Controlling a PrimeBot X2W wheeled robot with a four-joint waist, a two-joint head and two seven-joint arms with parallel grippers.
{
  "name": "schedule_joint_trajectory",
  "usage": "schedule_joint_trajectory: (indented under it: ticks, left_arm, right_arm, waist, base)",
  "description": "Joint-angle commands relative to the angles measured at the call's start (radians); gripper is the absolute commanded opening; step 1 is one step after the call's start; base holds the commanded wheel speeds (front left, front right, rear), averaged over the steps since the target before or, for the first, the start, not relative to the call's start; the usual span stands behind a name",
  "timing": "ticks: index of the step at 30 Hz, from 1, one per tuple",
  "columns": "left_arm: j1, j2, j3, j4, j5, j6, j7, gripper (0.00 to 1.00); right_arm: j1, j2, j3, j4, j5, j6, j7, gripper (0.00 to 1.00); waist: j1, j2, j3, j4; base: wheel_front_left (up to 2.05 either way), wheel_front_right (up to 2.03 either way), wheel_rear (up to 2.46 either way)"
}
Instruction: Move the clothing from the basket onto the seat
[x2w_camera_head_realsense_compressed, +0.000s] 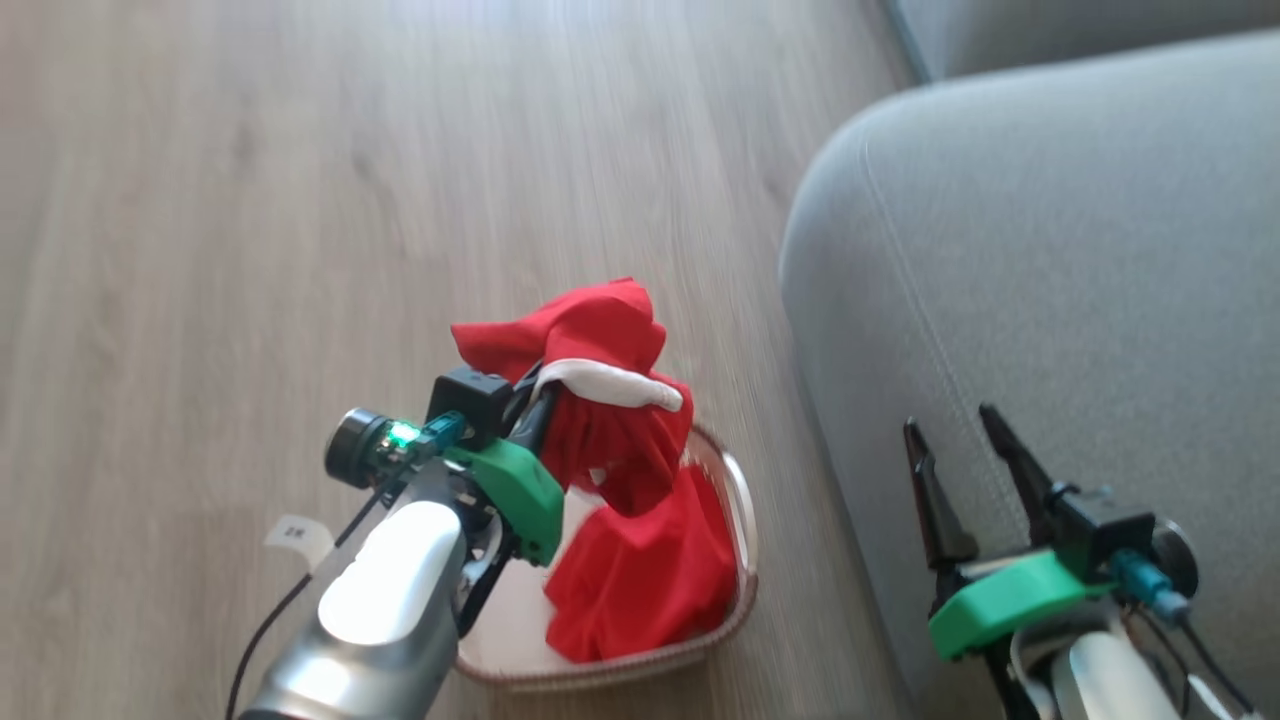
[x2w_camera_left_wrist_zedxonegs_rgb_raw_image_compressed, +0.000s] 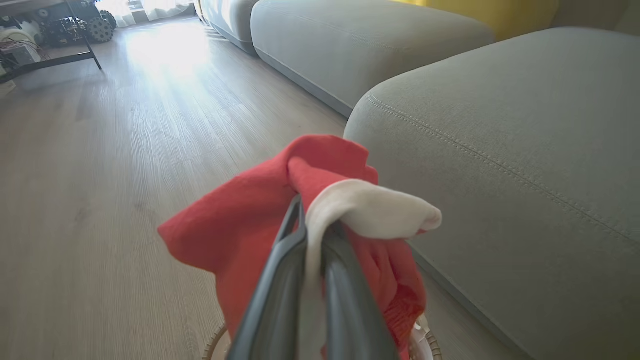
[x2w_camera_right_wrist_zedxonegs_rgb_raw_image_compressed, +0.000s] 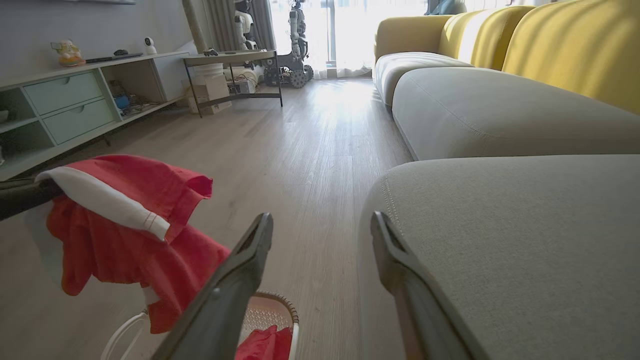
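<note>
While my left end effector (x2w_camera_head_realsense_compressed: 545, 400) is clenched on the upper red garment (x2w_camera_head_realsense_compressed: 600, 330), pinching it at its white band (x2w_camera_head_realsense_compressed: 620, 382), the cloth hangs above the basket (x2w_camera_head_realsense_compressed: 745, 520), its lower folds trailing toward the second red garment (x2w_camera_head_realsense_compressed: 640, 585) lying inside. The basket sits on the wooden floor (x2w_camera_head_realsense_compressed: 300, 200) just beside the grey seat (x2w_camera_head_realsense_compressed: 1050, 250). My right end effector (x2w_camera_head_realsense_compressed: 948, 420) hovers at the seat's edge, fingers spread wide and holding nothing. I judge the carry across to the seat to be the step in hand, and several things could spoil it. The grip looks to be on a thin fold of the band, so a quick swing could let the fabric slide out and drop onto the floor between basket and seat. The hanging tail could catch the rim and tip the light basket. If I travel too low, the cloth may snag on the seat's rounded side instead of landing on top. My right arm sits near the path, so the garment could drape over it.
</note>
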Motion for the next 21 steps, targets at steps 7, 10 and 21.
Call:
schedule_joint_trajectory:
  ticks: [7, 10, 21]
  left_arm:
    - [-0.056, 0.022, 0.014, -0.151, -0.014, 0.016, 0.077, 0.00]
    - [-0.068, 0.027, 0.010, -0.195, -0.017, 0.015, 0.111, 0.00]
    - [-0.109, 0.026, -0.013, -0.313, -0.033, 0.011, 0.195, 0.00]
  right_arm:
    - [-0.003, 0.002, 0.050, -0.015, -0.007, 0.000, -0.006, 1.00]
    - [-0.008, 0.002, 0.068, -0.008, -0.007, 0.000, -0.006, 1.00]
    - [-0.070, 0.002, 0.167, 0.056, -0.014, 0.000, -0.006, 1.00]
  waist:
    - [0.0001, -0.0001, -0.119, 0.044]
    - [0.0001, -0.0001, -0.135, 0.051]
    - [0.0001, -0.0001, -0.174, 0.093]
  base:
    - [0.00, 0.00, 0.00]
    - [0.00, 0.00, 0.00]
    - [0.00, 0.00, 0.00]
